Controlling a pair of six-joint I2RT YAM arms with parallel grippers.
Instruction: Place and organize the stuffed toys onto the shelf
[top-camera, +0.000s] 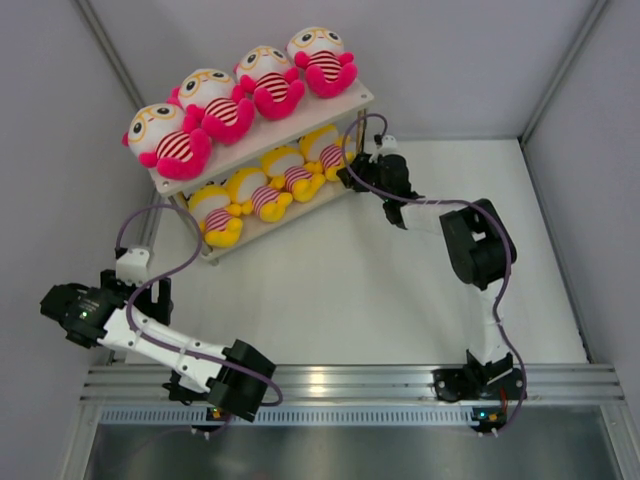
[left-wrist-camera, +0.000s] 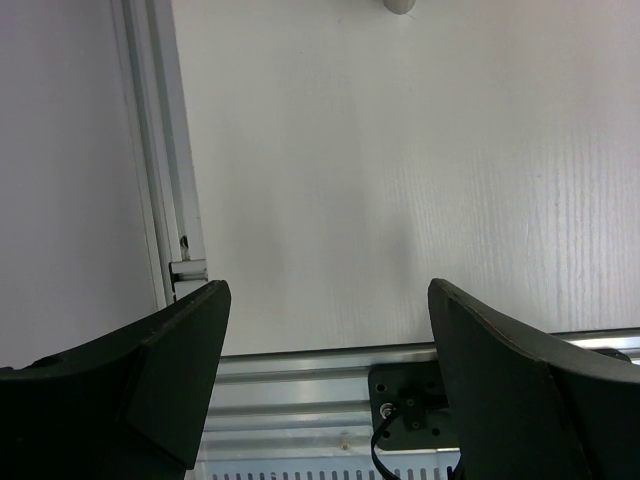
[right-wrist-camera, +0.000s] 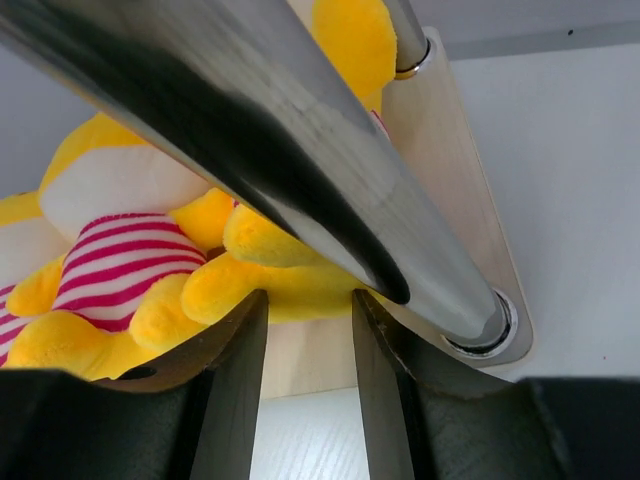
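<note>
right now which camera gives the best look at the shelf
The top external view: the whole shelf shows, both tiers, pink toys on top, yellow toys below. The right wrist sees only a lower-board corner, some yellow toys and one metal leg, close up. The left wrist shows almost none of it.

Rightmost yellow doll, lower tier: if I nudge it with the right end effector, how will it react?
The yellow doll looks plush, so it would probably squash before sliding. Its big round head likely makes it top-heavy, apt to topple.
</note>
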